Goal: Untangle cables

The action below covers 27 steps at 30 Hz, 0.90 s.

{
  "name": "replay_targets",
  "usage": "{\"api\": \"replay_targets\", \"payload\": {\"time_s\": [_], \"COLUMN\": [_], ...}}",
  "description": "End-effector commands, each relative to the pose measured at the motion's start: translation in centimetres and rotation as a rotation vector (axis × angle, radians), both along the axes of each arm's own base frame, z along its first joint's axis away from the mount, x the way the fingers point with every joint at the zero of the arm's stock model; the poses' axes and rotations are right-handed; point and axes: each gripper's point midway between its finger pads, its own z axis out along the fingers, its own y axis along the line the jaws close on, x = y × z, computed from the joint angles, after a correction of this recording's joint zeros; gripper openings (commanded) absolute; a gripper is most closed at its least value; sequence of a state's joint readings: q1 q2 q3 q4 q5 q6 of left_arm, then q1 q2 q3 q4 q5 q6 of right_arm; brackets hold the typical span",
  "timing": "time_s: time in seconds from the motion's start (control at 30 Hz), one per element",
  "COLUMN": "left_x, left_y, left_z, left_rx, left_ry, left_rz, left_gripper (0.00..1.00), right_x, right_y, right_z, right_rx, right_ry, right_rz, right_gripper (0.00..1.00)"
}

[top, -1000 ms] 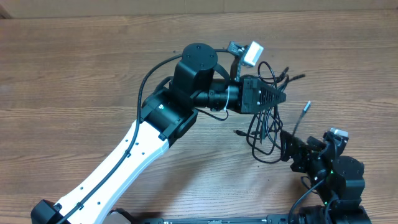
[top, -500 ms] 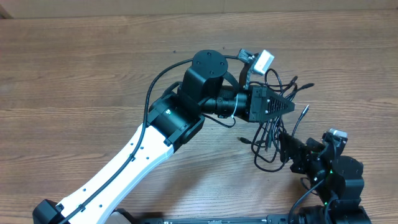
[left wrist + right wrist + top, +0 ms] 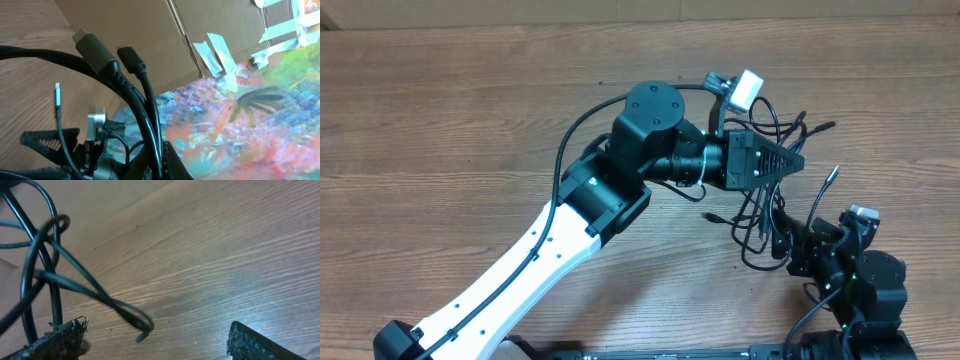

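Note:
The cables [image 3: 765, 215] are thin black cords in a tangled bundle at the right of the wooden table, with plug ends sticking out to the right. My left gripper [image 3: 790, 160] is shut on several strands and holds the bundle up; in the left wrist view the cables [image 3: 142, 100] run between its fingers [image 3: 160, 160]. My right gripper [image 3: 790, 250] is open beside the hanging loops. In the right wrist view its jaws [image 3: 155, 340] are apart and a cable loop [image 3: 100, 297] hangs just above them, near the left finger.
The wooden table [image 3: 440, 130] stretches left and behind. The left arm's white link [image 3: 520, 270] crosses the front left. A cardboard wall [image 3: 125, 25] and a painted backdrop [image 3: 260, 115] show in the left wrist view.
My left gripper has moved right and a little away with the cables, dragging the loops and plug ends rightward. The right arm has stayed in place.

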State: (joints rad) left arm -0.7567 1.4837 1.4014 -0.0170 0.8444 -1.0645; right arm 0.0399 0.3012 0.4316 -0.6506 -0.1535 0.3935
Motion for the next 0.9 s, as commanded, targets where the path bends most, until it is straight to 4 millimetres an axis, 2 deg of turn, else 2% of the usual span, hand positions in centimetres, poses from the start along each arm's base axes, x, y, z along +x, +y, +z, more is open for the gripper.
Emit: {"api": "replay_targets", "payload": {"time_s": [0.0,0.17,0.37,0.4,0.47,0.5,0.57,0.63,0.67,0.8,0.87], "left_x": [-1.9,-2.8,-3.4,-3.5,-3.5,-3.5,-3.5,-3.5,-3.5,-3.4,-3.3], "left_y": [-0.2,-0.7,-1.0,-1.0,-1.0,-1.0,-1.0,-1.0,-1.0,-1.0,-0.9], "left_z": [1.9,2.9,3.4,3.4,3.4,3.4,3.4,3.3,3.3,2.6,1.6], "left_rx": [-0.039,-0.073,-0.094,-0.093,-0.092,-0.092,-0.091,-0.089,-0.09,-0.076,-0.05], "left_ry": [-0.015,-0.018,-0.028,-0.028,-0.026,-0.026,-0.027,-0.036,-0.049,-0.187,-0.277], "left_rz": [-0.057,-0.084,-0.1,-0.102,-0.102,-0.102,-0.102,-0.102,-0.103,-0.106,-0.108], "left_gripper": [0.04,0.04,0.04,0.04,0.04,0.04,0.04,0.04,0.04,0.28,0.33], "right_x": [0.3,0.8,1.0,1.1,1.2,1.2,1.2,1.1,1.1,1.0,0.9], "right_y": [0.1,0.1,0.9,0.9,0.9,0.9,0.9,0.9,0.9,0.8,0.9], "right_z": [0.7,1.1,0.0,-0.1,0.1,0.2,0.2,0.1,0.0,-0.3,-0.5], "right_rx": [-0.001,0.001,0.019,0.019,0.02,0.019,0.019,0.019,0.019,0.019,0.019], "right_ry": [-0.036,-0.069,-0.065,-0.072,-0.081,-0.083,-0.083,-0.078,-0.075,-0.061,-0.054], "right_rz": [0.006,0.006,0.047,0.046,0.046,0.047,0.047,0.047,0.046,0.046,0.046], "right_gripper": [0.81,0.77,0.71,0.59,0.45,0.4,0.19,0.04,0.04,0.04,0.04]}}
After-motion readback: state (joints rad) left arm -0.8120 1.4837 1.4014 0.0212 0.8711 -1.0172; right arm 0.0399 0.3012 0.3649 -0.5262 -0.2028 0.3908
